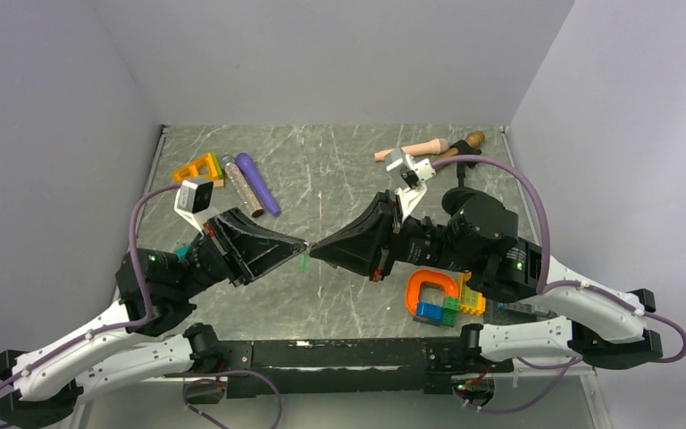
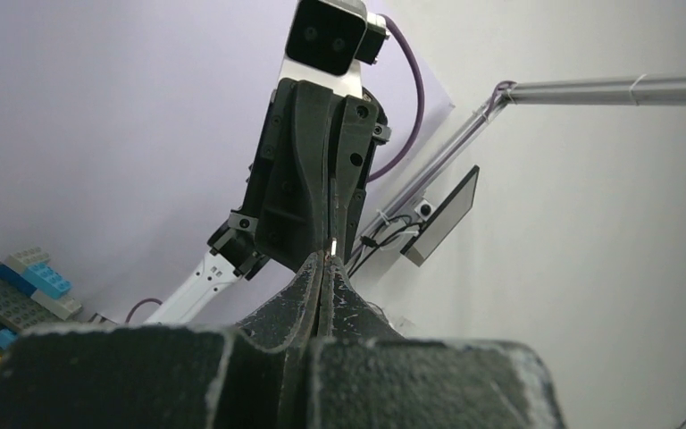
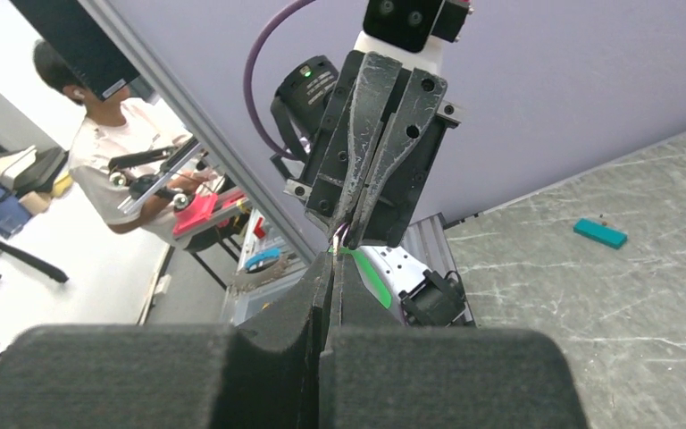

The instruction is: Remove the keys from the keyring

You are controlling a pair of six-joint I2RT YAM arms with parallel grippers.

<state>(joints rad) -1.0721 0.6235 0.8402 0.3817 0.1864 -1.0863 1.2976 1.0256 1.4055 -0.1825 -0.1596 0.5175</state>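
Observation:
My left gripper (image 1: pixel 301 243) and right gripper (image 1: pixel 315 249) meet tip to tip above the middle of the table. Both are shut, and a small metal keyring (image 2: pixel 335 243) is pinched between them, showing only as a shiny sliver. A bright green key (image 3: pixel 368 279) hangs from the keyring just past the right gripper's (image 3: pixel 333 256) tips; from above, the green key (image 1: pixel 305 263) dangles below the meeting point. A teal block (image 3: pixel 600 233) lies loose on the marble table beside the left arm. In the left wrist view, the left gripper (image 2: pixel 324 260) has its jaws pressed together.
An orange block (image 1: pixel 197 168), a glittery cylinder (image 1: pixel 241 186) and a purple cylinder (image 1: pixel 258 182) lie at the back left. Wooden pegs (image 1: pixel 429 147) lie at the back right. Coloured building blocks with an orange arch (image 1: pixel 436 293) sit by the right arm.

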